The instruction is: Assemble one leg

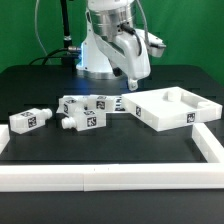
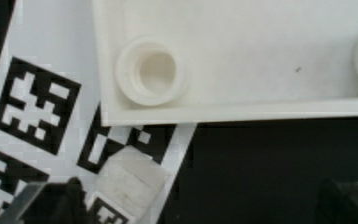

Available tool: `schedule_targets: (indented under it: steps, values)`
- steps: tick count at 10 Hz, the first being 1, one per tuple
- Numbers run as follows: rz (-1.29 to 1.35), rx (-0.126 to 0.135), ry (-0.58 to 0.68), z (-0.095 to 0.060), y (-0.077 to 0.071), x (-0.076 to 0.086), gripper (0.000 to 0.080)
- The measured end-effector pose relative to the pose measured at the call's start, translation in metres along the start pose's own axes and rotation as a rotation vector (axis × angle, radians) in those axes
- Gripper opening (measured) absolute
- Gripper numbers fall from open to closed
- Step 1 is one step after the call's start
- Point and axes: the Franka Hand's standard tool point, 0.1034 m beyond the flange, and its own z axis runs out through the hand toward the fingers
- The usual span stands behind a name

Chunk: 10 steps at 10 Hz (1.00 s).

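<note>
Gripper [image 1: 136, 80]: hung over the panel's corner, fingers [image 2: 43, 200] spread wide, nothing between them.
Legs: several lay loose on the black table [image 1: 40, 80]. One leg [image 1: 30, 119] lay farthest to the exterior view's left, well apart from the gripper.
Panel [image 1: 175, 108]: lay flat at the exterior view's right. Its round corner hole [image 2: 149, 72] showed large in the wrist view.

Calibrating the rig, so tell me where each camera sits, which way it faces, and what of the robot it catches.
Exterior view: off the arm, across the table, facing the robot's base over the legs and panel; arm and gripper show.
Wrist view: on the wrist, looking down onto the panel's corner hole and the marker board; only dark fingers show.
Both share the panel.
</note>
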Motion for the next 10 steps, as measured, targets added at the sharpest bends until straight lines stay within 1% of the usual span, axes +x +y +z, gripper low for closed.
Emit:
schedule_targets:
  steps: [1, 2, 3, 5, 7, 9, 10]
  values:
    - [-0.123, -0.025, 0.022, 0.001, -0.004, -0.003, 0.0649]
    - [-0.309, -0.033, 0.045, -0.001, -0.016, -0.005, 0.0649]
    - [-0.463, -0.027, 0.057, -0.001, -0.023, -0.006, 0.0649]
    - [-0.679, -0.058, 0.051, 0.008, -0.026, -0.021, 0.0649]
    - [-0.819, -0.060, 0.048, 0.007, -0.025, -0.017, 0.0649]
    - [-0.980, -0.067, 0.046, 0.007, -0.025, -0.017, 0.0649]
    - [-1.131, -0.091, 0.084, 0.009, -0.029, -0.015, 0.0649]
